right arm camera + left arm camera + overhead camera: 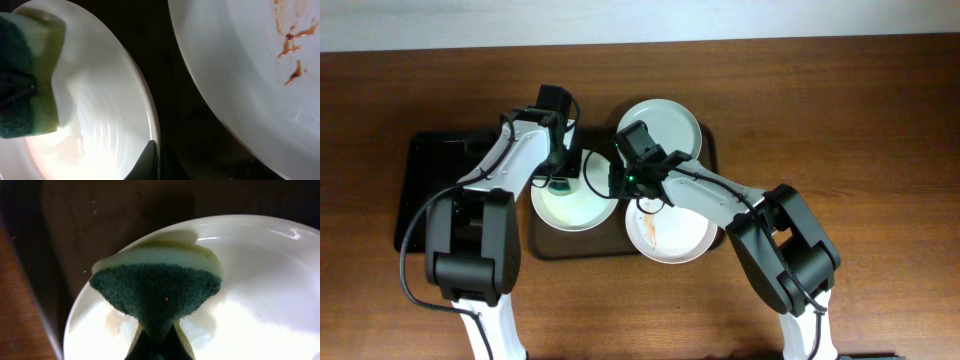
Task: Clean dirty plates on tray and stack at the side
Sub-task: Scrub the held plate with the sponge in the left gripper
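Resting on your brown wooden table [840, 100], the large dark brown rectangular tray [595, 243] carried all three round plates.
A white plate [560, 212] sat at its left, a plain white plate [665, 120] at the back, a white plate with orange-brown smears [675, 240] front right. Your left gripper [157, 349] was clenched on a green-and-yellow sponge [157, 287] pressed to the left plate; your right gripper [618, 182] had one finger at that plate's rim, its grip impossible to tell.

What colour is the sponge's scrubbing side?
The sponge face is dark green; left wrist view shows it best.
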Motion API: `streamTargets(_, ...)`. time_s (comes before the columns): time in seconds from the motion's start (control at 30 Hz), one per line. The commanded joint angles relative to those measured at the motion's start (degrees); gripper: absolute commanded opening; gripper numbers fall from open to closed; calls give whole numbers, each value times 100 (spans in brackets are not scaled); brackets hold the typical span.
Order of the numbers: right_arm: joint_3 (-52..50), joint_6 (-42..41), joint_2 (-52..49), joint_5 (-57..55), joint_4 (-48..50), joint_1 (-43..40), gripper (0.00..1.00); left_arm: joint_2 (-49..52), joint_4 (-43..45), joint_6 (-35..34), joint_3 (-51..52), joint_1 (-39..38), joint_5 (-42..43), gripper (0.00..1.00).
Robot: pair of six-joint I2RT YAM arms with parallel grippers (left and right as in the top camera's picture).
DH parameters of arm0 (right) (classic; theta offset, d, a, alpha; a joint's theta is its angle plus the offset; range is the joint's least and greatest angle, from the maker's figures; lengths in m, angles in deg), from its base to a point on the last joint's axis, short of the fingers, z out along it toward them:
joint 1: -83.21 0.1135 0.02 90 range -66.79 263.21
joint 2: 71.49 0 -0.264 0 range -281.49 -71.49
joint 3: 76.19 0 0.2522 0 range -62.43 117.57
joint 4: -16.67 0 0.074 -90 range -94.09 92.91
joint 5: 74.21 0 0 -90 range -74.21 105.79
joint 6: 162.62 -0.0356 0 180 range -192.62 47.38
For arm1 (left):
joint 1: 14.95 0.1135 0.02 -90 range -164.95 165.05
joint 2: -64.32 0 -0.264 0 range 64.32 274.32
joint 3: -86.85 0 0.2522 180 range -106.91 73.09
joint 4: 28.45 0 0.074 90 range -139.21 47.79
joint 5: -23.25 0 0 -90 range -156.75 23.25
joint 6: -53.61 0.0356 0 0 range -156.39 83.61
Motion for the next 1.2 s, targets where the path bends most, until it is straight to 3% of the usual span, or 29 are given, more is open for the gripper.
streamTargets(0.0,42,66,-94,13,-52,24,4,168,-149,57,48,17,74,1)
streamTargets(0.13,42,63,-94,13,-50,24,4,168,-1392,48,-420,170,-1357,1)
streamTargets(0.2,42,63,-94,13,-50,24,4,168,-1405,48,-669,188,-1335,1)
streamTargets(0.4,42,61,-94,13,-50,24,4,181,-1488,55,-1405,188,1108,1)
streamTargets(0.53,42,61,-94,13,-42,24,4,192,-1572,50,-859,111,1884,1)
streamTargets(0.7,42,61,-94,13,-31,24,4,192,-575,50,413,48,2085,1)
streamTargets(0.8,42,63,-94,13,-33,24,4,192,-348,50,719,55,1226,1)
streamTargets(0.87,42,63,-94,13,-35,24,4,192,-461,-251,719,63,-573,1)
streamTargets(0.9,42,63,-94,13,-35,24,4,192,-468,-365,719,66,-977,1)
streamTargets(1.03,42,61,-94,13,-31,24,4,192,-345,-404,717,63,-1797,1)
streamTargets(1.17,42,61,-94,13,-33,24,4,192,-256,-566,518,59,-1878,1)
